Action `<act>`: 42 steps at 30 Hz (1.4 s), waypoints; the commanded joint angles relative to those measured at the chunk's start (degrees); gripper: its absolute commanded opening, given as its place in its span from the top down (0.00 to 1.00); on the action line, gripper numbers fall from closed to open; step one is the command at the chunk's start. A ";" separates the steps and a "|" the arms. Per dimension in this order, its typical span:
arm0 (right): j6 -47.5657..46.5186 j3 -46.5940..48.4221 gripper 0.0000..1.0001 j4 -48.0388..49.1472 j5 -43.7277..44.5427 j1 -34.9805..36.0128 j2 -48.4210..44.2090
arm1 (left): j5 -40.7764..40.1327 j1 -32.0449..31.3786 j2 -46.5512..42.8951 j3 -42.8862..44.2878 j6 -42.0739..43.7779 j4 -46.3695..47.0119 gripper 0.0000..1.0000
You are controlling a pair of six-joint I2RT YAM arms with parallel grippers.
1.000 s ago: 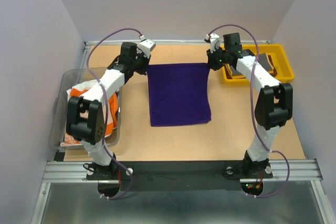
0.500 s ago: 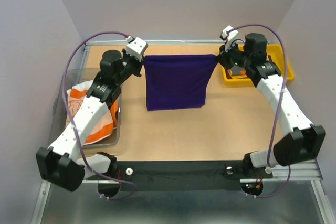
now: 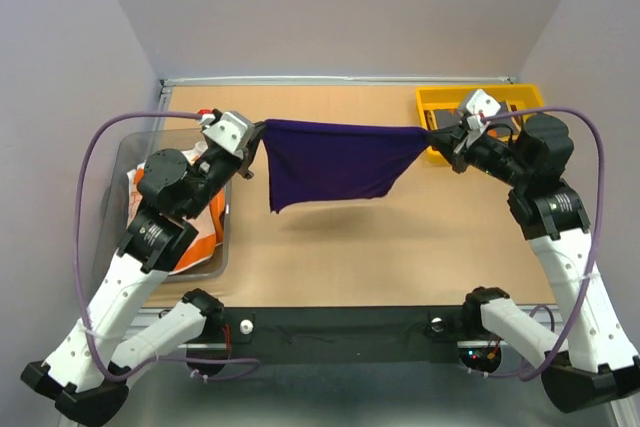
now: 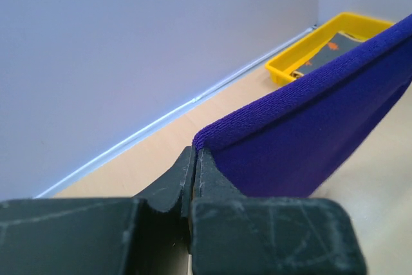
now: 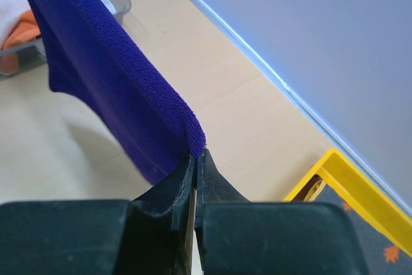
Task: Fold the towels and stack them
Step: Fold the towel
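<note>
1. Both arms are built of white link shells joined by bulky black joint housings.
2. A thin purple cable loops out from each arm, running from the base up to the wrist.
3. The left gripper and the right gripper have matte black fingers, scuffed with fine pale scratches in the wrist views.
4. A small white block caps each wrist.
5. The bases sit on a black plate beside silver rails, with tiny red and green lights near the right one.

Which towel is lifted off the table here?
The deep purple towel, stretched in the air between both grippers. The orange-and-white patterned towel lies in the clear plastic bin at left.
</note>
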 commanded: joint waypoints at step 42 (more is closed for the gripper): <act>5.21 24.75 0.93 11.45 17.53 -0.06 65.52 | -12.82 13.82 67.79 23.18 -14.55 6.99 0.90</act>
